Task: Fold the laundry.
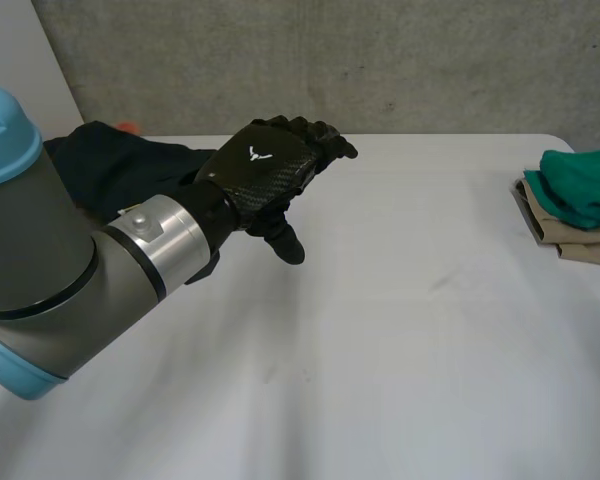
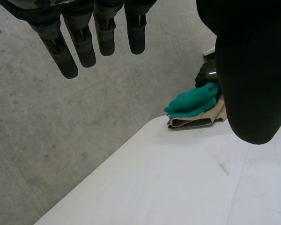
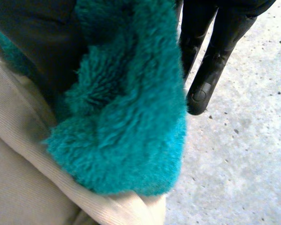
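Note:
A teal fleece cloth (image 1: 580, 185) lies folded on top of a folded beige cloth (image 1: 570, 235) at the table's right edge. In the right wrist view my right hand (image 3: 210, 70) is at this stack. The teal fleece (image 3: 126, 117) bulges between its thumb and its straight fingers, over the beige cloth (image 3: 23, 187). My left hand (image 1: 265, 170) hovers open above the table's left half, fingers (image 2: 84, 42) straight and holding nothing. A dark cloth (image 1: 110, 165) lies heaped behind it at the far left.
The white table (image 1: 380, 330) is bare between the dark heap and the folded stack (image 2: 194, 101). A grey concrete wall stands past its far edge. A small orange thing (image 1: 127, 127) peeks out behind the dark heap.

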{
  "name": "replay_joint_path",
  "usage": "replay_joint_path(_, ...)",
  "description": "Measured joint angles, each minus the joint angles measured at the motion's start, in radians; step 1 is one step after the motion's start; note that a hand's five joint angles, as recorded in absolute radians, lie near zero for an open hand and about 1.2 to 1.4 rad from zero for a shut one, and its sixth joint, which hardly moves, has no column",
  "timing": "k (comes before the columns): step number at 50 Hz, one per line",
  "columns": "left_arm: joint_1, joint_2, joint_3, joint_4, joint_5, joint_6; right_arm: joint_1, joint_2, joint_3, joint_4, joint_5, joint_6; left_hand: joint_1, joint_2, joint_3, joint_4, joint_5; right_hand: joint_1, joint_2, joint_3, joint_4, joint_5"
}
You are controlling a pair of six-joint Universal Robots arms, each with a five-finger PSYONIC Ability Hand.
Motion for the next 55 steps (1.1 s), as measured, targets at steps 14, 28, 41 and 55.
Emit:
replay_joint_path(14, 0.0, 0.004, 0.0, 0.0, 0.0, 0.0, -0.023, -0.245, 0.159, 0.208, 0.21, 0.007, 0.0, 0.0, 0.0, 0.0, 0.0, -0.696, -0.826, -0.837, -0.83, -0.811)
replay_joint_path(28, -0.001, 0.01, 0.007, 0.0, 0.0, 0.0, -0.212, -0.45, 0.13, 0.815, 0.491, -0.236, 0.0, 0.0, 0.0, 0.0, 0.0, -0.696, -0.826, -0.837, -0.83, -0.811)
replay_joint_path(41, 0.079, 0.013, 0.057, 0.041, -0.072, 0.003, 0.048, -0.684, 0.257, 0.363, 0.531, -0.105, 0.0, 0.0, 0.0, 0.0, -0.003, -0.696, -0.826, -0.837, -0.83, -0.811)
replay_joint_path(55, 0.376, -0.368, 0.274, 0.134, -0.237, 0.263, 0.533, -0.879, 0.82, 0.07, 0.259, 0.016, -0.022, -0.001, -0.011, 0.0, -0.003, -0.696, -0.826, -0.837, -0.83, -0.811)
